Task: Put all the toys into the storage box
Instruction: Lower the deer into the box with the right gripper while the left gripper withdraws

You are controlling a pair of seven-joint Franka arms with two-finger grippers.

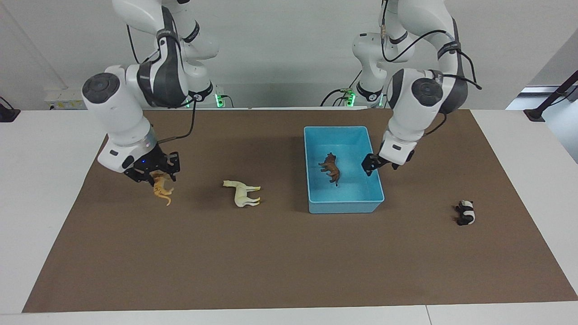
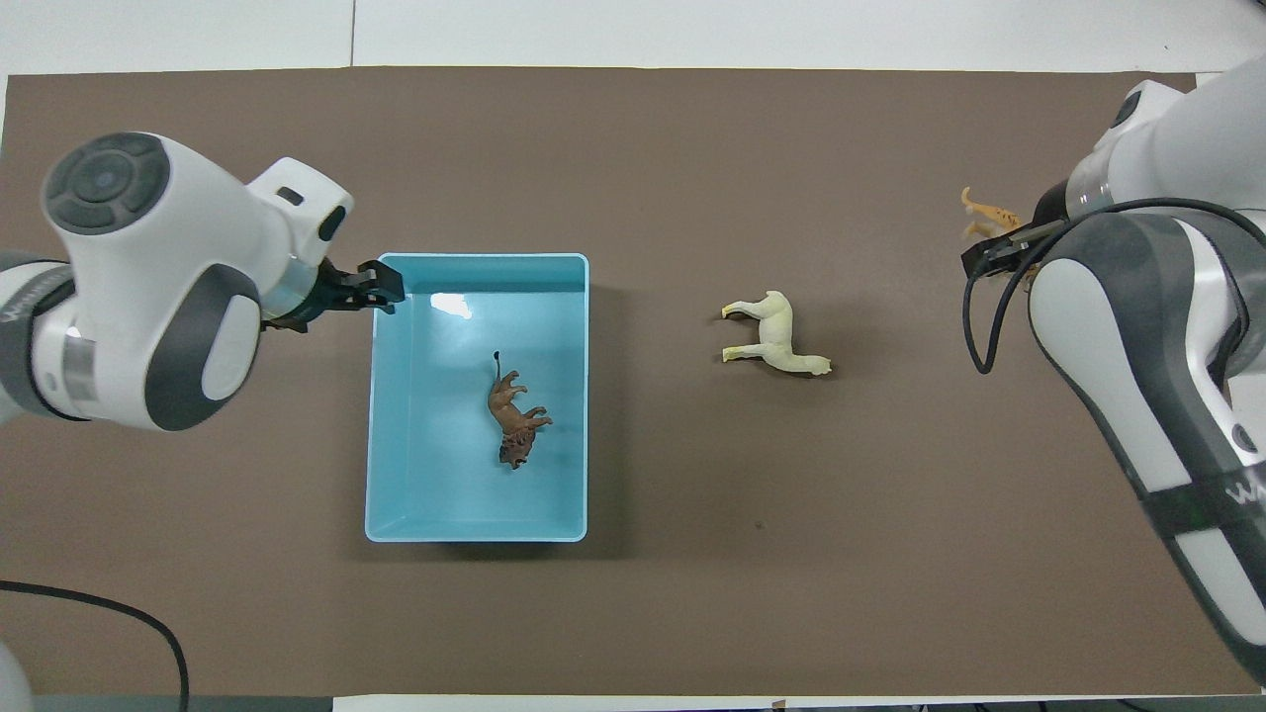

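Gripped orange tiger [image 1: 161, 188] in right claw [image 1: 156, 177], high over brown mat at right arm's end of tabletop [image 1: 54, 180]. Hung left claw [image 1: 378, 165] over blue box [image 1: 311, 198] rim, fingers apparently apart and empty, brown animal [image 1: 330, 168] lying inside. Judged toys light, rigid, slick plastic, best pinched across torso; horse [image 1: 243, 193] and panda [image 1: 465, 213] left on mat.

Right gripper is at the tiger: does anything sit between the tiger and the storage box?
Yes. The cream-white horse lies on its side on the mat between the tiger, at the right gripper, and the storage box. A carry lifted over it should pass.
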